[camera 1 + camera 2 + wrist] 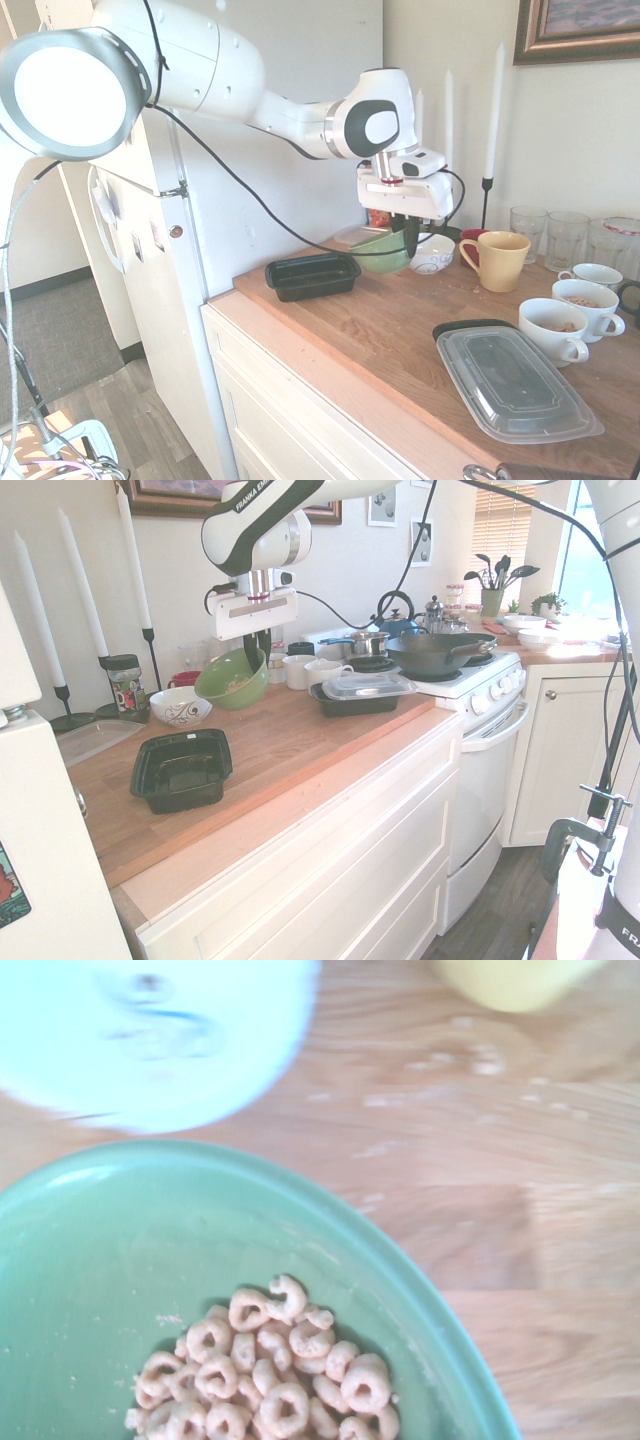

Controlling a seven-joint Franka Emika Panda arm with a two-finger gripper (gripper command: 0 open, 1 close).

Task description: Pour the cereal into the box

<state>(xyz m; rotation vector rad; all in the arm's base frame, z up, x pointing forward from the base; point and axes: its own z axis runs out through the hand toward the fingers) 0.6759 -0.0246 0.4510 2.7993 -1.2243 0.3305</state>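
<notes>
Nearest the lens in the first exterior view sits a clear-lidded container (515, 385) on the counter (400, 330); it takes no part in the pour. Reading that view from left to right with the green bowl (385, 250) as landmark: the box (313, 275), a shallow black tray, lies on the counter just left of the bowl and slightly nearer the counter's front edge, looking empty, its long axis running roughly back from that edge. Next comes the bowl itself, lifted clear of the wood and tilted a little. The gripper (408, 232) is clenched on its rim at the side away from the box. Right of the bowl stand a white patterned bowl (432, 255), a yellow mug (495, 260) and white cups (565, 325).

The cereal (265, 1370) is a small heap of tan rings in the bowl's bottom, seen in the wrist view; none shows in the box.

So the coming move turns on one fact, in my judgement: the box lies to the bowl's left and forward, a short carry away, and the bowl's free lip already faces it.

The arm reaches in from the left, high above the box, elbow bent, with its hand pointing steeply down onto the rim.
</notes>
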